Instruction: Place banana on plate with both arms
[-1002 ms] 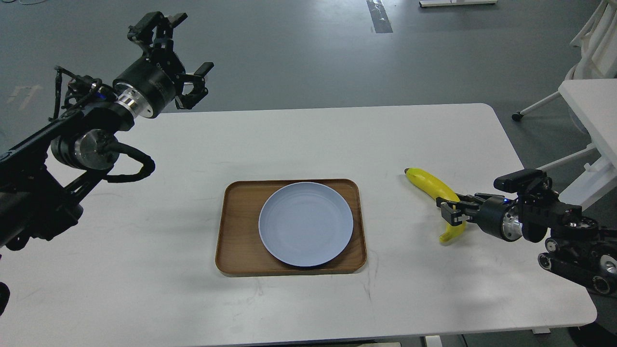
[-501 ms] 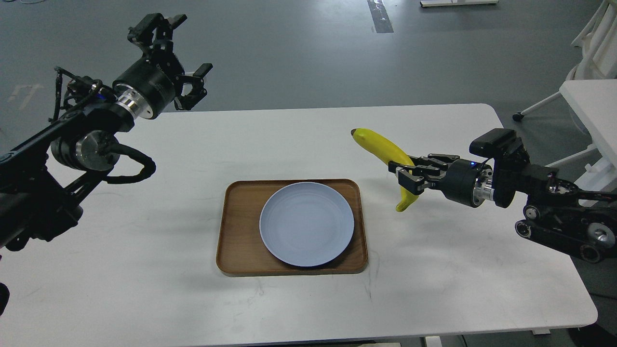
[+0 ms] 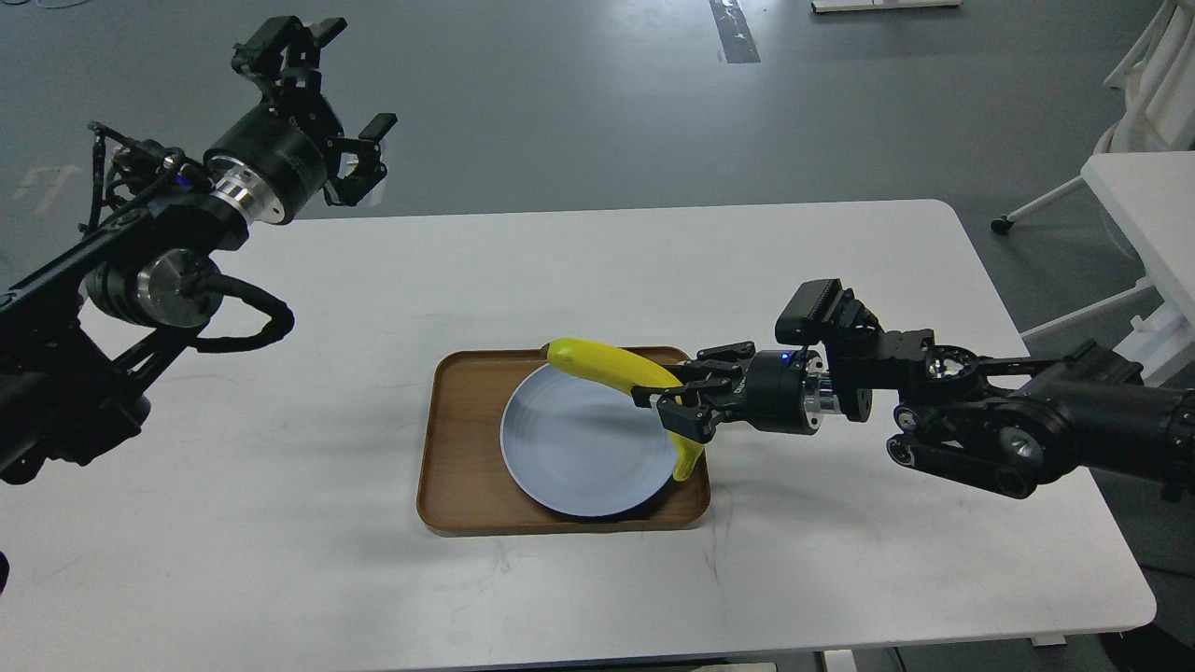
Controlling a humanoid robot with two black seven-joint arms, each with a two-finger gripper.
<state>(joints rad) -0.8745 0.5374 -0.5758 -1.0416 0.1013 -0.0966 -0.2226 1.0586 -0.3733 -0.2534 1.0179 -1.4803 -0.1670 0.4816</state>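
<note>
The yellow banana (image 3: 607, 366) is held in the air over the right and far side of the pale blue-grey plate (image 3: 579, 448). My right gripper (image 3: 670, 399) is shut on the banana near its lower end. The banana's far tip points left over the plate's far rim. My left gripper (image 3: 322, 103) is open and empty, raised high beyond the table's far left edge, well away from the plate.
The plate lies in a rectangular brown wooden tray (image 3: 457, 448) at the middle of the white table (image 3: 280, 523). A white table and chair frame (image 3: 1139, 168) stand off to the right, beyond the table's edge.
My right gripper has lifted the banana off the table at the right and carried it left until it hangs over the plate. My left arm has drifted slightly up and left.
</note>
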